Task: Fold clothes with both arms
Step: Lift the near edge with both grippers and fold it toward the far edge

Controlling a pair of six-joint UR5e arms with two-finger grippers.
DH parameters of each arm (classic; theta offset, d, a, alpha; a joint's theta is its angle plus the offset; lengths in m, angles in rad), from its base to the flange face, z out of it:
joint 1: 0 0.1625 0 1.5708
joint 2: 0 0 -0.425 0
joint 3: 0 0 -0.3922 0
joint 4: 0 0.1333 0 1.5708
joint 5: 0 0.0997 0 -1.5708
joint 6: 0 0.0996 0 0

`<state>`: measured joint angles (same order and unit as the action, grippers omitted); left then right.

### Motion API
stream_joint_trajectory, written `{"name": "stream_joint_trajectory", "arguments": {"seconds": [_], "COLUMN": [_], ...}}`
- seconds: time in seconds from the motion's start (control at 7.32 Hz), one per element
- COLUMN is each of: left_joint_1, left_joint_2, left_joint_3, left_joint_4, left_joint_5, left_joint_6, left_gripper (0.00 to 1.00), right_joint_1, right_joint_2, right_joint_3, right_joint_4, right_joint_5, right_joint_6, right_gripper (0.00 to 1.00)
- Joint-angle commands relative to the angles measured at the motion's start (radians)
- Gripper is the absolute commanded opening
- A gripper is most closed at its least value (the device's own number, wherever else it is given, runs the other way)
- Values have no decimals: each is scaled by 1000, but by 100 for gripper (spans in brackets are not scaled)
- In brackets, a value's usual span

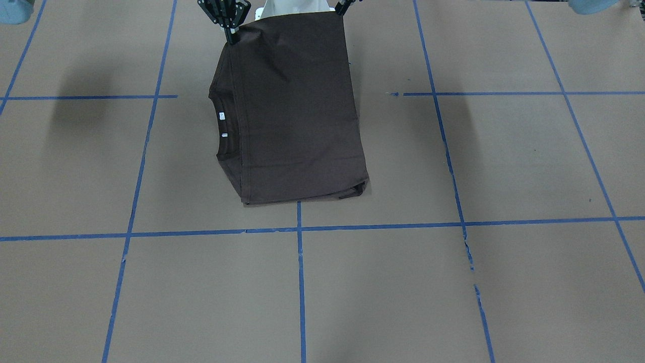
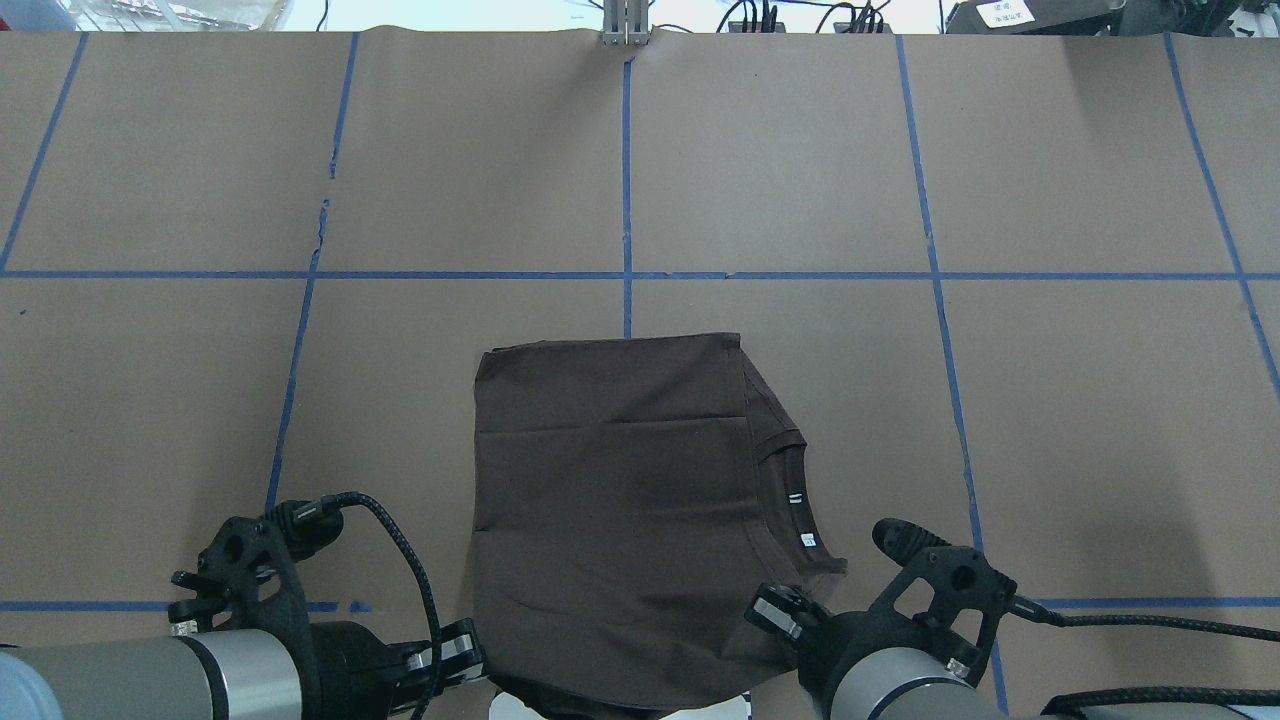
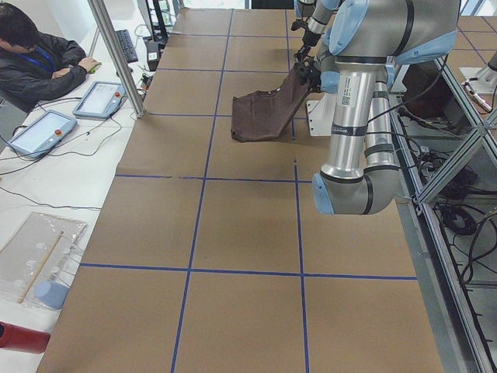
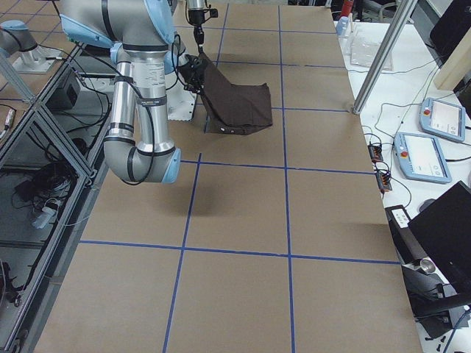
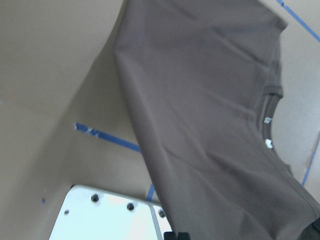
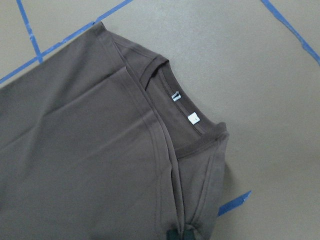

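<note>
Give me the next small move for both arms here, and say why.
Probably sweep both forward and lower. The left hand and right hand pinch near corners of the T-shirt aloft while its far edge lies on the table, so the fold looks half done.

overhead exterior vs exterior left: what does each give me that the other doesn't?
Overhead exterior only: a clear look at the collar and white neck label, on the robot's right side of the T-shirt.
Exterior left only: the shirt's robot-side edge is lifted, the cloth sloping down to the table. It also shows a seated operator and two pendants beside the table.
Both: the brown T-shirt, the blue tape grid, the left arm and the right arm.
</note>
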<state>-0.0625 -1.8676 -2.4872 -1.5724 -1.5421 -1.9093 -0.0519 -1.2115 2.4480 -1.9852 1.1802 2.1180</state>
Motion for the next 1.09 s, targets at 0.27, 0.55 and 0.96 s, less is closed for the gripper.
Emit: {"name": "stream_joint_trajectory", "arguments": {"seconds": [0.27,0.55,0.96], "left_joint_1": [-257,-356,-384], "left_joint_2": [-90,-151,-153], "left_joint_3": [146,299,431], "left_joint_4": [18,11,-61], "left_joint_5": [-103,-127,-122], "left_joint_6": [272,341,362], "left_gripper": [0,0,0], "right_joint_1": [260,329,389], "right_joint_2": [147,206,234], "right_joint_3": [-208,-344,-599], "right_joint_4": [5,63,293], "right_joint_5": [114,125,125], "right_joint_6": [-113,-156,-226], "right_gripper": [0,0,0]}}
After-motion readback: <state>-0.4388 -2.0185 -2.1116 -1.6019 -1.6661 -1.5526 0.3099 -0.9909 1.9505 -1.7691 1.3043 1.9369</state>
